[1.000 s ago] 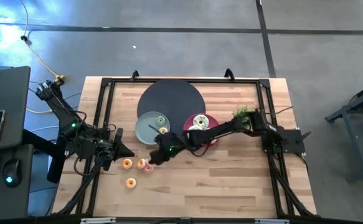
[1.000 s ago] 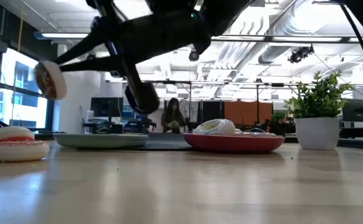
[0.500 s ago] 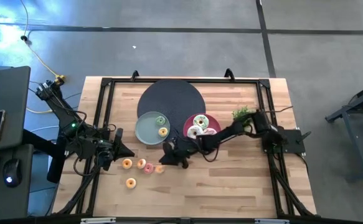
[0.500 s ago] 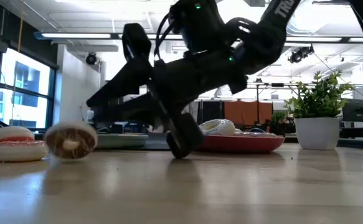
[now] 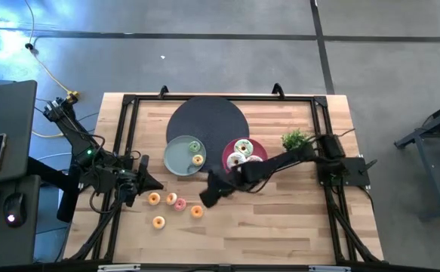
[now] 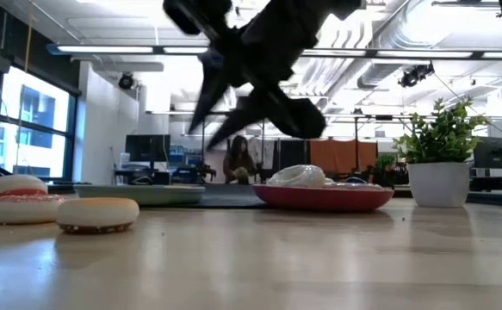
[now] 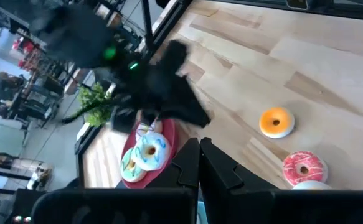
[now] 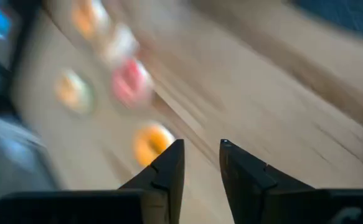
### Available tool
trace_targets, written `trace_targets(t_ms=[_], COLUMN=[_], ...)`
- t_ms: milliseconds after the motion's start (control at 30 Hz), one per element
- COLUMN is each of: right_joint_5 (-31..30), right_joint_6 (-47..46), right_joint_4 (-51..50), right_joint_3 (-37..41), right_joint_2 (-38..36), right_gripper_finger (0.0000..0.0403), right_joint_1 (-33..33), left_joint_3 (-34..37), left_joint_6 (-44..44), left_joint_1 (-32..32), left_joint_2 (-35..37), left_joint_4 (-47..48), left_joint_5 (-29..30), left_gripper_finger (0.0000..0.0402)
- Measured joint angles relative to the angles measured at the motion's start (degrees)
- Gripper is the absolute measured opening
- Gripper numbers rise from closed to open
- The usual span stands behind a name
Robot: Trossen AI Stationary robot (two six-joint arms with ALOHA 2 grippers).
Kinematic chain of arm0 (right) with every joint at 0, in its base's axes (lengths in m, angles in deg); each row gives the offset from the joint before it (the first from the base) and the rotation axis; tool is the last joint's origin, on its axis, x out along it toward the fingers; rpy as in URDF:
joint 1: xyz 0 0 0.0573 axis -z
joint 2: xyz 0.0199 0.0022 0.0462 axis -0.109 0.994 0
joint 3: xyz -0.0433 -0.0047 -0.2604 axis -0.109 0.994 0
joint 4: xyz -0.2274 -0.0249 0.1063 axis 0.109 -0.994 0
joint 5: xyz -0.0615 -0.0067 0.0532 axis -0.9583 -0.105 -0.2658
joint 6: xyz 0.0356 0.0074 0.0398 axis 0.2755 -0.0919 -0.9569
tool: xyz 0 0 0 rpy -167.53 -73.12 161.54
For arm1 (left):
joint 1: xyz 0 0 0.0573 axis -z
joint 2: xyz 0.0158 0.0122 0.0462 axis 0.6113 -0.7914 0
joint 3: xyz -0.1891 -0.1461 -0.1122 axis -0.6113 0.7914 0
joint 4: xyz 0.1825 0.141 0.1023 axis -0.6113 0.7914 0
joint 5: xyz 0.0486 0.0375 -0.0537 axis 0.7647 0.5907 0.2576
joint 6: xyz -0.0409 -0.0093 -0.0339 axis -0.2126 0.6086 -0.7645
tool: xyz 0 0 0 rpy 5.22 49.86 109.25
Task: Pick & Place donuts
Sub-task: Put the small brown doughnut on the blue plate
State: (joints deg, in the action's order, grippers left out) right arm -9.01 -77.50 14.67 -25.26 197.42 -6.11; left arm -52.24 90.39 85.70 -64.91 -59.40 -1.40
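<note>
The orange donut (image 5: pixel 196 211) that hung in the right end effector (image 5: pixel 210 192) a second ago, and half a second ago was rolling on edge, now lies flat on the counter (image 5: pixel 280 227), and the arm has lifted clear of it.

It rests in front of the grey-green plate (image 5: pixel 176 157), near the pink donut (image 5: pixel 180 203) and three more orange ones (image 5: pixel 154 199) (image 5: pixel 158 222). On that plate sit a small green donut (image 5: pixel 195 146) and a yellow one (image 5: pixel 198 159); the red plate (image 5: pixel 230 151) just beside it carries three iced donuts (image 5: pixel 241 147).

The right end effector hovers above the counter between the fallen donut and the red plate, fingers slightly spread and holding nothing. The left end effector (image 5: pixel 140 185) waits just off the front-left edge of the grey-green plate, its fingers pressed together in its wrist view.

This looks like a dropped carry, so the step in hand is likely re-picking. That calls for coming back down over the orange donut, straddling its rim and pinching, then carrying it to a plate.

No brand or writing can be read.
</note>
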Motion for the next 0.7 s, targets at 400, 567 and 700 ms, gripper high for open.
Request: trace_targets(t_ms=[400,567,700], right_joint_5=[0.3,-2.2,-3.3], right_joint_6=[12.2,11.8,16.7], right_joint_4=[-6.6,-5.6,-4.0], right_joint_3=[-7.9,-7.8,-7.9], right_joint_2=[6.2,6.2,6.2], right_gripper_finger=[0.0004,0.0007,0.0003], right_joint_1=[-4.9,-6.3,-6.8], left_joint_3=[0.0,0.0,0.0], left_joint_6=[2.6,5.2,11.7], left_joint_1=[0.0,-2.6,-5.9], left_joint_2=[-7.9,-13.8,-19.0], left_joint_4=[-2.5,-5.0,-8.6], left_joint_5=[-5.3,-9.0,-9.8], left_gripper_finger=[0.0,0.0,0.0])
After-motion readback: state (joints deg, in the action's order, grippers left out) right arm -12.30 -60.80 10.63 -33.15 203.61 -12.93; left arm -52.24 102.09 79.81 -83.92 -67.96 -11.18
